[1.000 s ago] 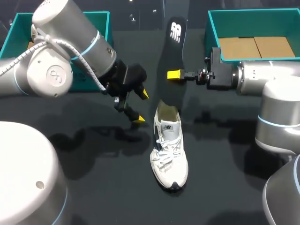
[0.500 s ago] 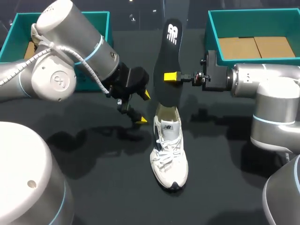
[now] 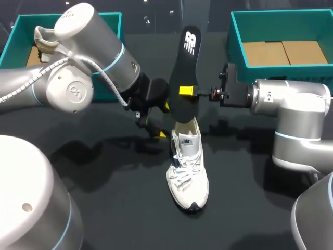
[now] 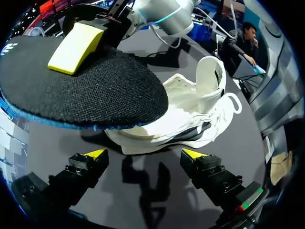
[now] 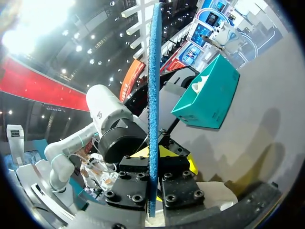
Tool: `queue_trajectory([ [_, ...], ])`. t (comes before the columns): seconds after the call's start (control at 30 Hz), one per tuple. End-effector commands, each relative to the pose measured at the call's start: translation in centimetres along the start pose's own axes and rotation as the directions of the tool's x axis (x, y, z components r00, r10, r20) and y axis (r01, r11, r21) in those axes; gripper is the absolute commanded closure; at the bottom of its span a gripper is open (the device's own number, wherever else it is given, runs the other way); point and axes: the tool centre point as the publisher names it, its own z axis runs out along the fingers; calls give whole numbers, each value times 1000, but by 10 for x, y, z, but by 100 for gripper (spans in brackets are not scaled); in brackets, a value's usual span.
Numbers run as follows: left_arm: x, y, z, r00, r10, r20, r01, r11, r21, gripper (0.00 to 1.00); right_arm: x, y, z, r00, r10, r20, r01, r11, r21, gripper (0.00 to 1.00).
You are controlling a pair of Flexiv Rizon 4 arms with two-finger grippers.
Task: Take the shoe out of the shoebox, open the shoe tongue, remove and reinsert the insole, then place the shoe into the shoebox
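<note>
Reinsertion step: the black foam insole (image 3: 186, 62) is out and held on end over the white lace-up sneaker (image 3: 187, 166).
The right gripper (image 3: 186, 91) is clamped on the insole. The left gripper (image 4: 144, 153) is spread wide and empty beside the sneaker on the dark table (image 3: 104, 177). The next move is probably to guide the insole's lower end into the collar.

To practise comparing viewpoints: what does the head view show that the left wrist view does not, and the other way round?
Head view only: the left teal box and the right teal box. Left wrist view only: the insole's woven face with its blue edge. Both: the black insole pinched by the right gripper, and the white shoe on the table.
</note>
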Motion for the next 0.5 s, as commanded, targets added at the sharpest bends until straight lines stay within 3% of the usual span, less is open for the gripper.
queue_trajectory([
  [0.03, -4, 2, 7, 1000, 12, -15, -12, 1000, 7, 0, -7, -4, 1, 1000, 2, -9, -2, 1000, -12, 100],
  [0.5, -5, -1, 13, 998, 57, -36, -57, 998, 7, 0, -12, -3, -2, 1000, -5, -13, 4, 1000, -26, 100],
])
